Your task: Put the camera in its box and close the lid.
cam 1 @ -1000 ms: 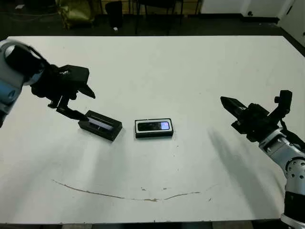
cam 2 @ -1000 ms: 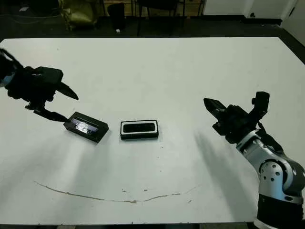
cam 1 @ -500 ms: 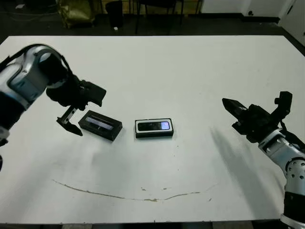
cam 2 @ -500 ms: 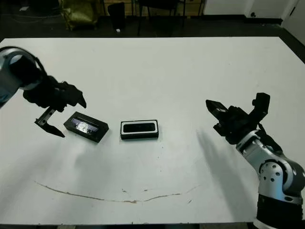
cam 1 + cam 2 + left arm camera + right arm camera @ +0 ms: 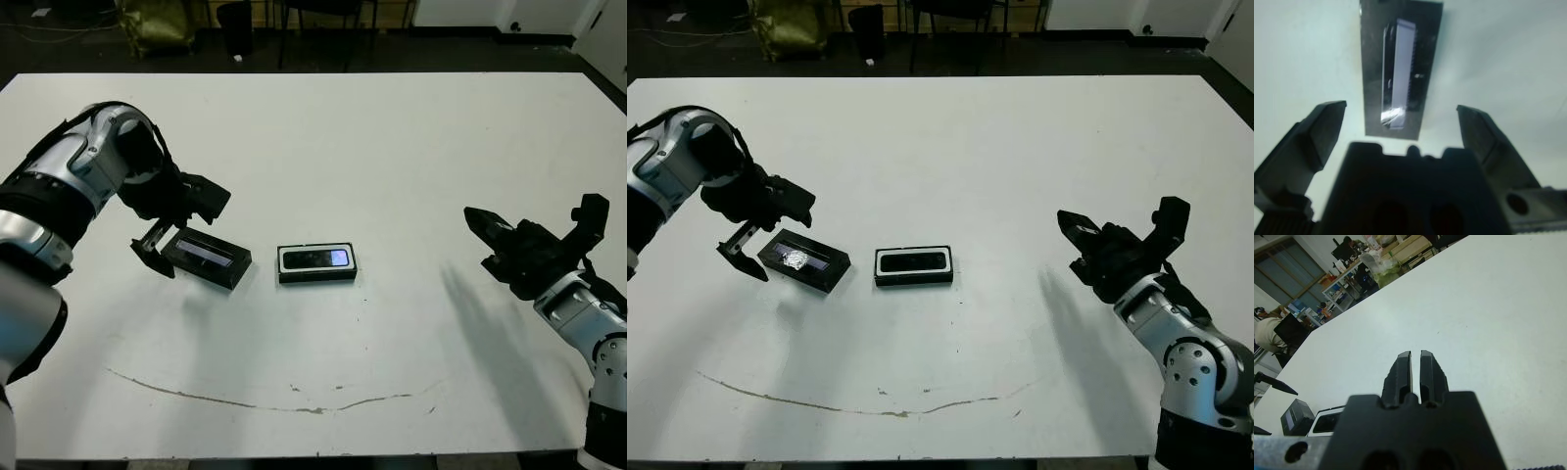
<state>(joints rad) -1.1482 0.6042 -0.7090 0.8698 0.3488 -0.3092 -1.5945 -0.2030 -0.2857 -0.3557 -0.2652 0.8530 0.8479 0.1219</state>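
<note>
- The left tool [image 5: 155, 252] hangs at the outer end of the lid [image 5: 206, 258] — its fingers spread wide and gripping nothing. In the left wrist view the lid [image 5: 1399, 73] runs straight away from the tool body, centred between the two fingers, so its long axis lies along the tool's line of sight and the fingers stand either side of its short width. That is the relation the pick-up turns on: as I judge it, the tool need only come forward and down for the fingers to straddle the lid's long sides.
- The left arm is bent at the elbow and reaches in from the counter's [image 5: 392, 147] left edge, wrist turned down so the fingertips point at the surface just beside the lid.
- The lid lies flat, purplish strip up, skewed a little to the counter's front edge.
- Just beside it, toward the middle, sits the box [image 5: 315, 262] with the camera [image 5: 316, 258] already inside — white rim showing all round, bluish patch at the right end. Only the closing seems left.
- The left arm is far nearer both things.
- The right tool [image 5: 480, 221] hovers well apart on the right side, fingers pressed together on nothing, pointing toward the counter's far left — forearm low, idle.
</note>
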